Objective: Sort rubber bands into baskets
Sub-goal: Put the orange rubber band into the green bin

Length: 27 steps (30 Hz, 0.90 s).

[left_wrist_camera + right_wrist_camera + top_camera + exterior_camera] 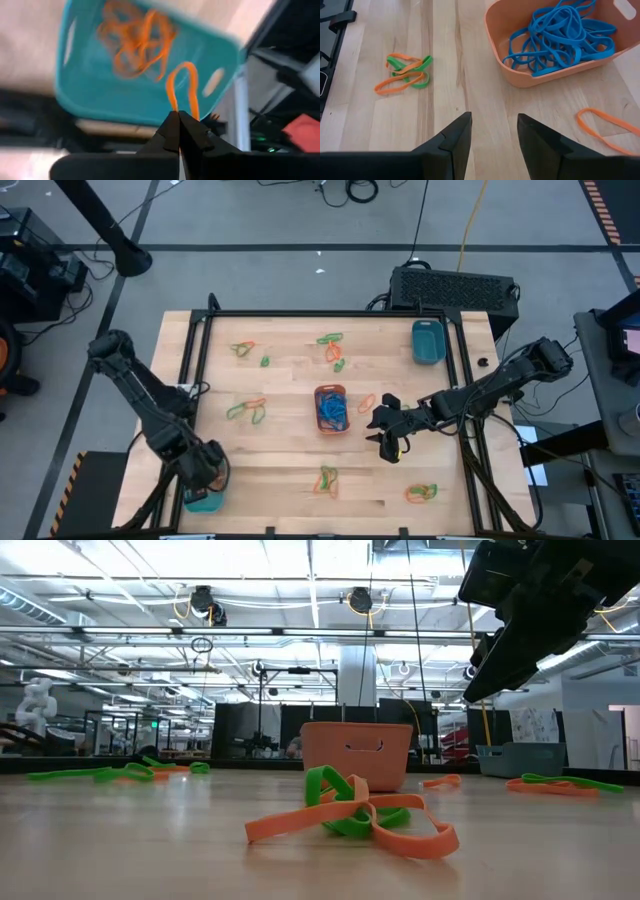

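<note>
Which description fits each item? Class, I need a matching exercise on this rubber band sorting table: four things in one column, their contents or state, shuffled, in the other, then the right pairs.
Things
1. orange basket
2. teal basket under the left arm
3. left claw
4. right claw

States
A. open, holding nothing, above bare wood
B. holds a tangle of blue bands
C. shut on an orange band
D. holds a pile of orange bands

Pairs: 1-B, 2-D, 3-C, 4-A

We find the near teal plastic basket [203, 500] mostly hidden under the left arm from above; the thin orange rubber loop [609, 129] is cut by the right wrist picture's edge.
</note>
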Tool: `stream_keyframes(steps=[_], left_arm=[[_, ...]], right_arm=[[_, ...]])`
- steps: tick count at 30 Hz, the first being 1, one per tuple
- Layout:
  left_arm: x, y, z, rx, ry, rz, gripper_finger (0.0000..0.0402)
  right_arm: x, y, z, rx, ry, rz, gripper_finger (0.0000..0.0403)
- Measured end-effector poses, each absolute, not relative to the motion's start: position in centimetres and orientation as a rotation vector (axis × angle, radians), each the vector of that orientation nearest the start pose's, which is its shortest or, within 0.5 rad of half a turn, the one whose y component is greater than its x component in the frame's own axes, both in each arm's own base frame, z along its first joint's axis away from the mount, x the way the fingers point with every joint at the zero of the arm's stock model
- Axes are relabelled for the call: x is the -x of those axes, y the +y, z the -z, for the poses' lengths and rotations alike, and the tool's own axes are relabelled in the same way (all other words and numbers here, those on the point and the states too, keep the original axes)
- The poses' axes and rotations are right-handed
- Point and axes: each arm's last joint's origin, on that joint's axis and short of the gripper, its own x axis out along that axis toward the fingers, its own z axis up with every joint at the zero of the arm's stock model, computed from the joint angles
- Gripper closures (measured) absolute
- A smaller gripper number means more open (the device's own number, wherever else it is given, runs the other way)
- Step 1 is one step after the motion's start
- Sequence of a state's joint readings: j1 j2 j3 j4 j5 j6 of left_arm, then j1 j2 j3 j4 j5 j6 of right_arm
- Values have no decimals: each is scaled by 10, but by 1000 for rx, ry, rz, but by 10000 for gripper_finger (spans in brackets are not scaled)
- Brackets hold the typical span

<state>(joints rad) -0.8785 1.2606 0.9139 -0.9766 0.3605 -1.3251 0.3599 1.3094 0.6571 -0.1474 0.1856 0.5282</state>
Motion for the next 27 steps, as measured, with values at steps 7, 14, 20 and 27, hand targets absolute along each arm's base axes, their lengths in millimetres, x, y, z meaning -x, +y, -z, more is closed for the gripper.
stream_keyframes(steps=[7,14,20,27], left_arm=[[-114,-167,-234,571,1828,-139,401],[-115,-167,-234,572,1811,-131,401],[-118,-165,-233,466,1669,-133,384],[-118,-164,-232,440,1653,-137,378]], right_arm=[[-236,83,-189,-287,788,43,252],[-236,83,-189,-287,788,43,252],[-236,83,-189,-287,789,43,252],[-236,83,-189,-287,788,43,252]])
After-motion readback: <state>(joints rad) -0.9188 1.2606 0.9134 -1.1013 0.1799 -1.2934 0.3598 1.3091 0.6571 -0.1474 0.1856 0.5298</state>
